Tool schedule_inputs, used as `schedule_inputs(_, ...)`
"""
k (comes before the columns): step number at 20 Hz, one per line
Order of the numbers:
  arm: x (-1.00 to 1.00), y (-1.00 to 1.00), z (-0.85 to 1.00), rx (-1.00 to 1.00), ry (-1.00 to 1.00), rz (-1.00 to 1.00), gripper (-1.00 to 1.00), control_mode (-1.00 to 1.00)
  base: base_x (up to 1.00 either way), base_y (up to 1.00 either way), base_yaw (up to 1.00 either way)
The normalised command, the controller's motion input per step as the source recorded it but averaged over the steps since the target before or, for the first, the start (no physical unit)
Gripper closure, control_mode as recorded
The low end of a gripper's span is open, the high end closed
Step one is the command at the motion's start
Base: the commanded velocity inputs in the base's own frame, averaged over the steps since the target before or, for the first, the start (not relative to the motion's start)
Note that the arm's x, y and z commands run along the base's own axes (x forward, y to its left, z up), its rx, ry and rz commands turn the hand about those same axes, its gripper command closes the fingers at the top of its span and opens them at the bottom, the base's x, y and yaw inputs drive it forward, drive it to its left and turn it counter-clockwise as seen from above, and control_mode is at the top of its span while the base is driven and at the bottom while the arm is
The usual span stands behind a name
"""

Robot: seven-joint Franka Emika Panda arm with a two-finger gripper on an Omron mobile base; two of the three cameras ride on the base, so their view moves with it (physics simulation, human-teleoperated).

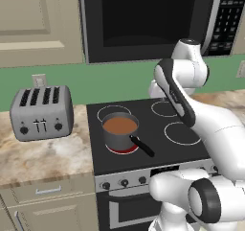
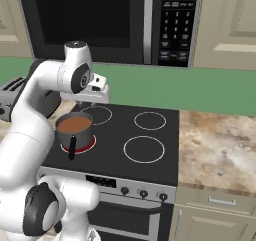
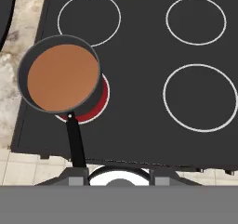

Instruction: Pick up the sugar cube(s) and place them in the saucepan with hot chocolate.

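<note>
Saucepan [image 1: 119, 132] on the front left burner of the black stove [image 1: 148, 151], that burner glowing red [image 3: 100, 100] beneath it. Filled nearly to the rim with hot chocolate [image 3: 62, 77], smooth and reddish-brown. Black stick handle [image 1: 141, 146] pointing toward the front edge of the stove, angled slightly right in the left base view. Three other burners marked by white rings, unlit. Silver toaster [image 1: 41, 112] on the marbled counter [image 1: 43, 158] to the left of the stove, well apart from the pan. Black microwave [image 1: 148, 19] mounted above, with a keypad on its right side. Arm raised over the stove, the hand [image 2: 95, 92] hanging high above the front middle edge of the cooktop, near the pan but not touching it. Looking straight down in the hand view, pan at upper left. Fingers spread wide apart, nothing held between them. No sugar cube made out anywhere.
</note>
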Motion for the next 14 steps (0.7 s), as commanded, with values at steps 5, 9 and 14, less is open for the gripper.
schedule_inputs(5, -0.05, -0.01, -0.04, -0.01, 0.08, 0.0, -1.0, -1.0, 0.0, 0.0, 0.0)
schedule_inputs(9, -0.06, -0.6, -0.02, 0.0, 0.0, -0.03, -1.0, -1.0, 0.0, 0.0, 0.0)
schedule_inputs(14, -0.17, -1.0, 0.0, 0.03, 0.0, -0.06, -1.0, -1.0, 0.0, 0.0, 0.0)
